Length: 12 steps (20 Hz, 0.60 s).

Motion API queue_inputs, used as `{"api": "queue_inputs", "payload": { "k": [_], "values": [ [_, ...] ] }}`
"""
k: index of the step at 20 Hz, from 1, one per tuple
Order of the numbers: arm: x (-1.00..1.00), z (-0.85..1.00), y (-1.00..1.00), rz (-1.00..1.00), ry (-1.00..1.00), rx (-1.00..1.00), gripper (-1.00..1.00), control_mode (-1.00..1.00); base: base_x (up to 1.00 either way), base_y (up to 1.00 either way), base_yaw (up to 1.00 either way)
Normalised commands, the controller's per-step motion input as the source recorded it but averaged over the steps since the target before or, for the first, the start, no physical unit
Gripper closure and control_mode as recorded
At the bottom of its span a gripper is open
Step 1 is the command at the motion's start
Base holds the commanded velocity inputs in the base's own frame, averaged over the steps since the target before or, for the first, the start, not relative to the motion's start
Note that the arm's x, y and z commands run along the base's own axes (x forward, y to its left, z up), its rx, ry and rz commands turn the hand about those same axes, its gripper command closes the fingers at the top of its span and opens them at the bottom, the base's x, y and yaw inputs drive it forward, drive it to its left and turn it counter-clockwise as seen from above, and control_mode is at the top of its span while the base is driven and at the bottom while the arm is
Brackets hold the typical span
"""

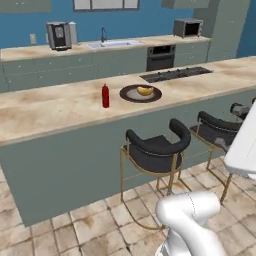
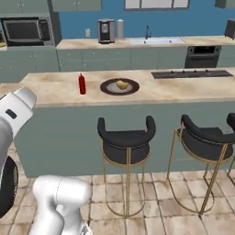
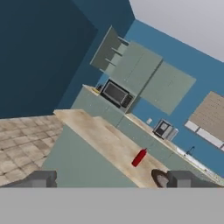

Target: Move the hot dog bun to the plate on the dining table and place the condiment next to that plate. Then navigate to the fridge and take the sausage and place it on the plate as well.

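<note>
Blue kitchen walls stand behind the dining table (image 1: 60,107), whose beige marbled top runs across both base views in front of you. On it you have the plate (image 1: 140,93), dark brown with a lighter centre, and the hot dog bun (image 1: 145,90) lies inside it, on that pale centre. Just beside the plate, apart from its rim, the condiment (image 1: 105,96) stands upright, a slim red bottle with a pointed cap. In the hand view you see the same bottle (image 3: 139,157) tilted by the camera's roll, with the edge of the plate (image 3: 160,177) near it. Your gripper (image 3: 109,179) is well back from the table, its two dark fingertips (image 3: 41,179) set wide apart with nothing between them. Two dark bar stools (image 2: 127,140) with gold legs sit against the table's grey-green base. Further off, on the wall counter, stand a coffee machine (image 1: 59,35) and a microwave (image 1: 188,28); a sink (image 1: 112,44) is set into it.
</note>
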Motion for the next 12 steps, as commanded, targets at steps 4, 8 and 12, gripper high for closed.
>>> {"api": "queue_inputs", "payload": {
  "k": [4, 8, 12],
  "values": [
    [0.0, 0.0, 0.0, 0.0, 0.0, 0.0, -1.0, 1.0, -0.1, -0.56, -0.69],
    [0.0, 0.0, 0.0, 0.0, 0.0, 0.0, -1.0, 1.0, 0.0, -0.3, -0.85],
    [0.0, 0.0, 0.0, 0.0, 0.0, 0.0, -1.0, 1.0, 0.0, -0.3, -0.89]
  ]
}}
